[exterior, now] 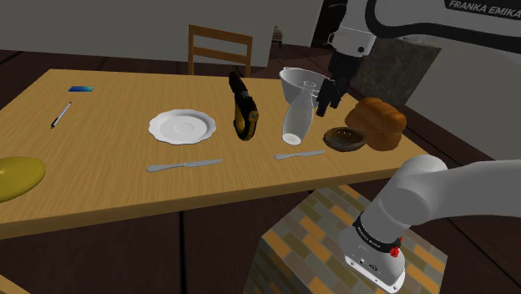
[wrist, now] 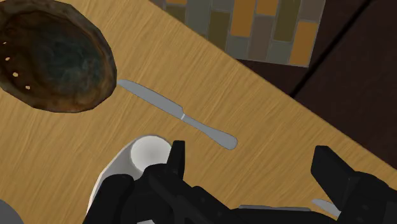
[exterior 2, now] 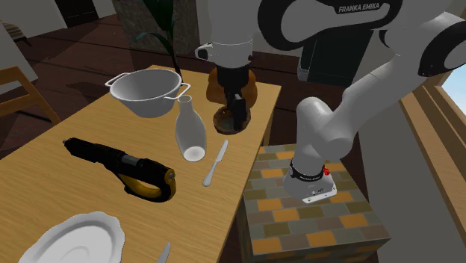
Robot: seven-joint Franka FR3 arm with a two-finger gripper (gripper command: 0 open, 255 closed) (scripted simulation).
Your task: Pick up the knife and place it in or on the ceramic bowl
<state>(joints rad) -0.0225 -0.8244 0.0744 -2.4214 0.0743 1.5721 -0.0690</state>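
A silver knife lies flat near the table's front edge, next to a dark brown bowl. My black gripper hangs open above the table, over the bowl and the knife, holding nothing. In the second exterior view it hides part of the bowl. A second knife rests in front of the white plate.
A white bottle stands beside the knife, close under the fingers. A white two-handled strainer bowl, a black and yellow power tool and a bread loaf stand nearby. Pen and chair are farther off.
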